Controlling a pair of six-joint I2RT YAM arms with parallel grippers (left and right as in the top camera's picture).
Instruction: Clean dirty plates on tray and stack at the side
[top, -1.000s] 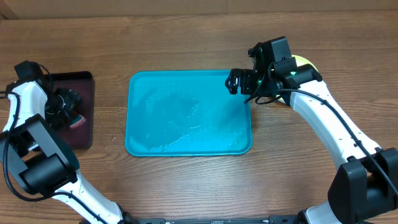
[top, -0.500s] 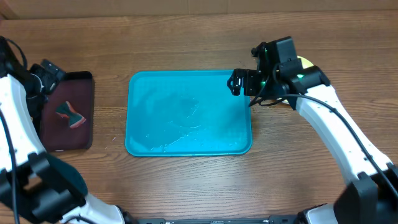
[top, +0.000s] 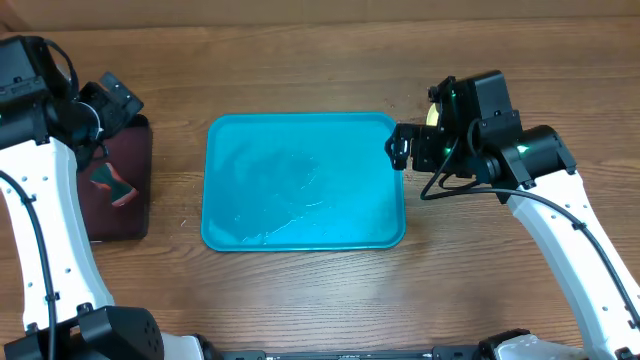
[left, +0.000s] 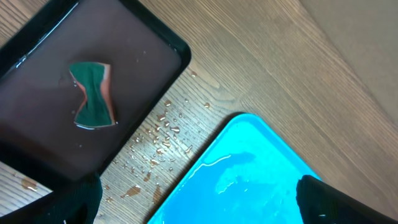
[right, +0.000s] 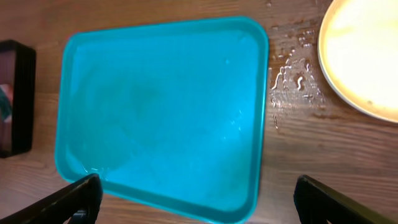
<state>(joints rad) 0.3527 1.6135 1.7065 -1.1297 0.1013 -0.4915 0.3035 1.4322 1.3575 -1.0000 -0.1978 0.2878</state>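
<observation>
- Wood-grain table (top: 300, 300) carries everything, with both arms raised above it.
- Left gripper (left: 205, 202): fingers spread wide with nothing between them, hovering by the far edge of the dark tray (left: 37, 143).
- On that dark tray lies a green-and-orange sponge (left: 93, 93). Water droplets (left: 165, 134) speckle the wood just beside it.
- Right gripper (right: 205, 199): fingers also wide apart and holding nothing, above the right rim of the turquoise tray (top: 300, 180).
- The turquoise tray sits mid-table, and its floor shows a wet sheen.
- A pale plate (right: 367, 56) rests on the table just beyond the tray's far right corner. Whether others lie beneath it I cannot tell.
</observation>
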